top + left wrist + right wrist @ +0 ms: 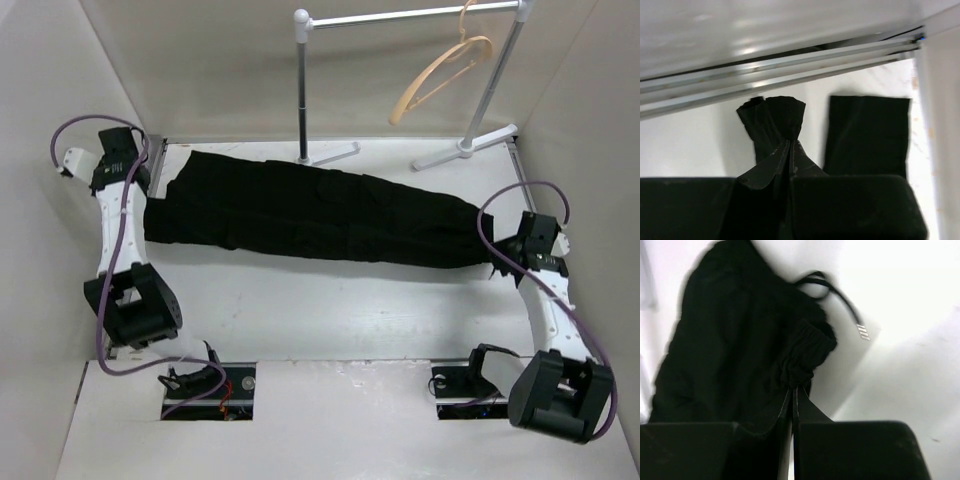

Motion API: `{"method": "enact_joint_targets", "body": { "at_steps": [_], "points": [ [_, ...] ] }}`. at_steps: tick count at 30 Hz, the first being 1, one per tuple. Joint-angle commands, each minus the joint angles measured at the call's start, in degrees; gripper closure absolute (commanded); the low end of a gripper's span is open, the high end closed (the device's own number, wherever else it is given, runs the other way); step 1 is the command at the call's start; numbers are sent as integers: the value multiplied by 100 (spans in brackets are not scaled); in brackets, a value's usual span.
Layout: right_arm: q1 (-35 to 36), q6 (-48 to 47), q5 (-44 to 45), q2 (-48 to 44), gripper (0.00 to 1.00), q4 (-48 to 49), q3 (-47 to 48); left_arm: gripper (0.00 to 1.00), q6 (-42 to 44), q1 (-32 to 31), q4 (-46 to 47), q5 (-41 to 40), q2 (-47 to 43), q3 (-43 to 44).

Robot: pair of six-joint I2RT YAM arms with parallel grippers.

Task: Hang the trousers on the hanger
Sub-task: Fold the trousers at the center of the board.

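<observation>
My left gripper clamped on trousers leg hem, right gripper clamped on waistband. Cloth spread between grips, likely for lift toward hanger.

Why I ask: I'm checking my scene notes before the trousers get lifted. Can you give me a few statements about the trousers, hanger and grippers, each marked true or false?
1. The trousers lie stretched out along the table. True.
2. The hanger lies on the table beside the trousers. False: it hangs from the rail at the far side.
3. The left gripper is shut on a leg cuff of the trousers. True.
4. The right gripper hovers open above the cloth. False: it is shut on the bunched waistband end, near the drawstring.
5. The trousers are draped over the hanger. False: the hanger is bare.
</observation>
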Motion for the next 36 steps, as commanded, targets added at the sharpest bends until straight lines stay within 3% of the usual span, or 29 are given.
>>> {"method": "enact_joint_targets", "body": {
  "at_steps": [1,12,19,22,25,28,30,33,36],
  "points": [
    [5,-173,299,491,93,537,830,100,91,-2,327,-507,489,893],
    [5,-120,26,3074,93,783,3167,100,126,-459,310,-411,3037,4021],
    [-3,-67,-185,4815,93,739,4811,100,108,-652,459,-367,4532,5526],
    [-12,-6,-255,5290,82,853,5313,94,117,-670,625,-288,4894,5756],
    [14,64,-317,5642,47,915,5639,76,135,-670,837,-112,4956,5659],
    [172,65,-413,5512,37,1161,5491,56,371,-626,995,63,4746,5493],
    [269,-5,-379,5057,34,1284,5001,51,495,-539,1030,335,4186,4767],
    [409,-24,-317,4108,36,1669,3755,48,434,-442,1477,704,2947,2599],
    [480,195,-299,3194,71,2109,2392,42,101,-380,2355,1362,1690,77]
  ]
}}
